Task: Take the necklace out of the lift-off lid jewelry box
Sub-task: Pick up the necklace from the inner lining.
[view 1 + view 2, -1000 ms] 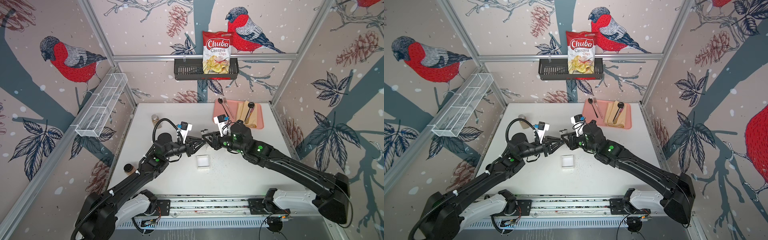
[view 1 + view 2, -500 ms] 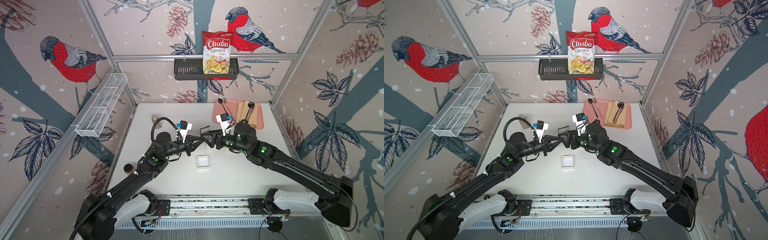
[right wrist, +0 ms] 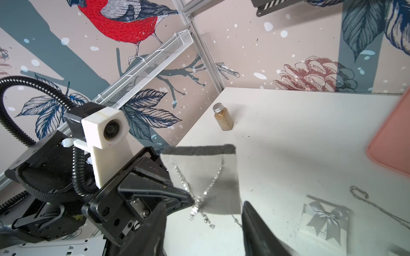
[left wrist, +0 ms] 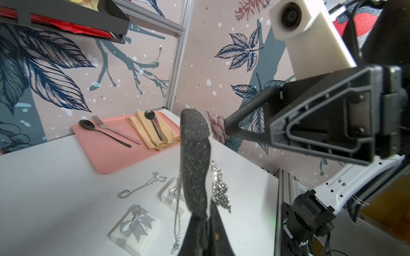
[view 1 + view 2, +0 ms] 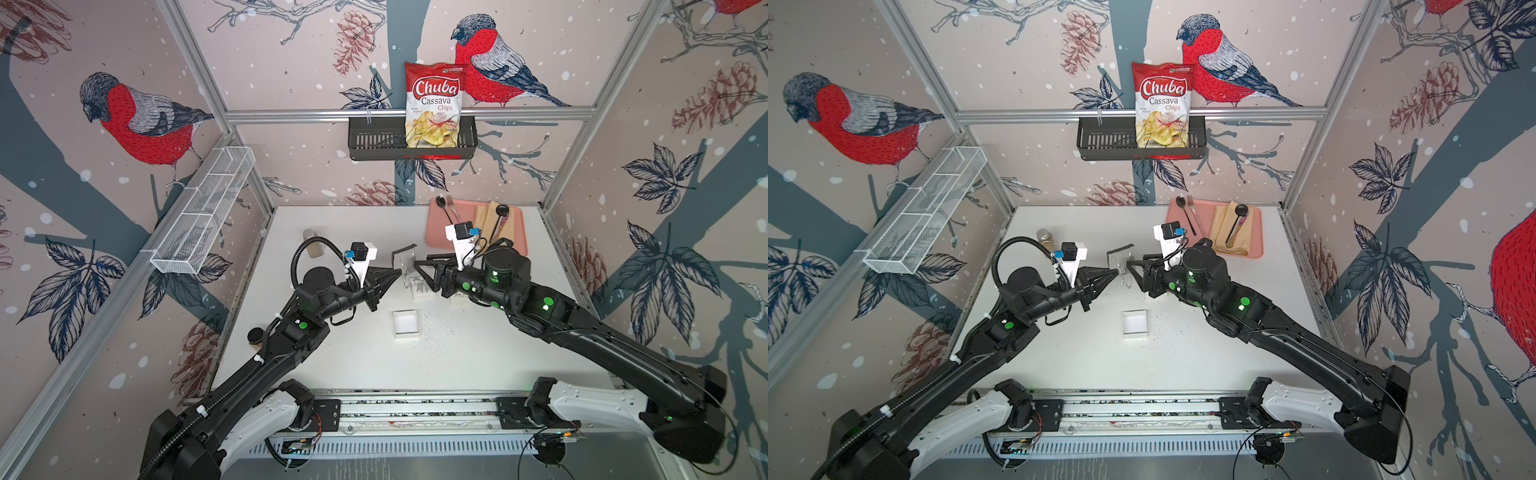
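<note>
Since the right fingers (image 3: 259, 235) have opened and stand apart beside the pad (image 3: 213, 177), left fingers (image 3: 168, 192) alone clamp the pad; the necklace (image 3: 200, 200) hangs on it, still to be freed.

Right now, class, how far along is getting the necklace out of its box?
Done: the box sits open on the table. In hand: the left gripper pinches the foam insert aloft, necklace draped on it; the right gripper is open beside it. Left: pulling the necklace off the insert.
</note>
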`<move>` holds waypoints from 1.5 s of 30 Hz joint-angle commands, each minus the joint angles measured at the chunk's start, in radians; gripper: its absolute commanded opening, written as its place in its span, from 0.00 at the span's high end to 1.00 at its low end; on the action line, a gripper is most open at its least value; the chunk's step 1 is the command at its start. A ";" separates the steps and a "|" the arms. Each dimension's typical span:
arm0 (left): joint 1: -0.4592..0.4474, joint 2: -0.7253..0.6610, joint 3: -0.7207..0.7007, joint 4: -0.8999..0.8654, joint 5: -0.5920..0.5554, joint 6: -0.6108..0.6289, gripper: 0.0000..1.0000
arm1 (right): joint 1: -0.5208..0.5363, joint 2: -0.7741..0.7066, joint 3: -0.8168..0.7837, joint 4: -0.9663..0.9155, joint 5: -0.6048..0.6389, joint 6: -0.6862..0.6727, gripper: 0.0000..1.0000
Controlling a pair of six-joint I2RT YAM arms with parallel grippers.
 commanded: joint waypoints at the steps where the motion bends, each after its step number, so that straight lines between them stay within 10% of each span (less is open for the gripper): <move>1: -0.006 -0.008 0.021 -0.024 -0.053 0.077 1.00 | 0.038 0.042 0.032 -0.044 0.066 -0.039 0.46; 34: -0.044 -0.042 0.076 -0.128 -0.122 0.160 1.00 | 0.065 0.170 0.137 -0.099 0.143 -0.131 1.00; 45: -0.043 -0.047 0.060 -0.144 -0.139 0.170 1.00 | 0.058 0.103 0.125 -0.088 0.182 -0.165 1.00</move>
